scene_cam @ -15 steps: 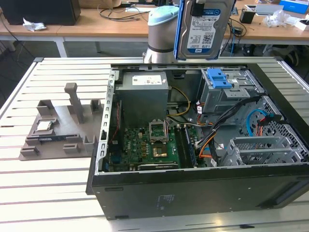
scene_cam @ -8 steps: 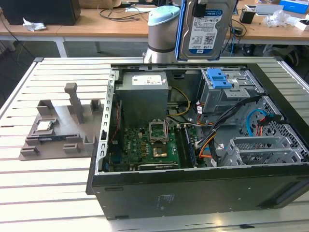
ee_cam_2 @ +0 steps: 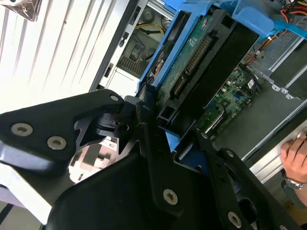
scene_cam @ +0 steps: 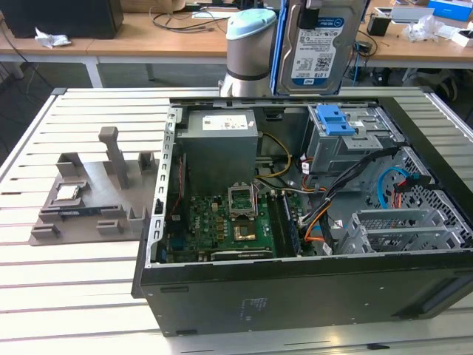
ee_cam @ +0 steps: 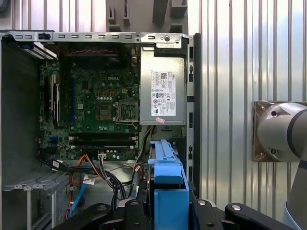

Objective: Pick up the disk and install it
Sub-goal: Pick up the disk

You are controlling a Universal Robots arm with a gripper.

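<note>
The slatted table (scene_cam: pixel 74 296) carries the open PC case (scene_cam: pixel 281 296), side panel off. Behind it stands the robot arm (scene_cam: pixel 250 52). Inside the case are the power supply (scene_cam: pixel 220 144) at the back, the motherboard (scene_cam: pixel 222 222) w/ its empty socket, and the grey drive cage (scene_cam: pixel 347 140) w/ a blue latch (scene_cam: pixel 330 118) towards the exterior view's right.

The disk (scene_cam: pixel 319 44) is off the table: it hangs on edge, label facing the exterior camera, above the case's back wall and just behind the cage. The gripper (ee_cam: pixel 168 211) is clamped on it, the black fingers (ee_cam_2: pixel 144 124) pressed against the blue side rails in both wrist views, so the grasp looks firm.

My read is that the pick is done and this is the carry to the cage, approx. halfway through the task. To do it well, the disk's rails should line up square w/ the cage opening before any descent. A skewed entry would likely jam on the sheet metal. The black cable bundle (scene_cam: pixel 355 174) beside the cage is the main snag risk.

Smaller items – a grey fixture (scene_cam: pixel 81 214) at the exterior view's left holds a small square chip (scene_cam: pixel 68 194), well apart from the work. A person's hand (ee_cam_2: pixel 293 152) rests at the case edge in the second wrist view, and it is best kept clear of the arm's path.
</note>
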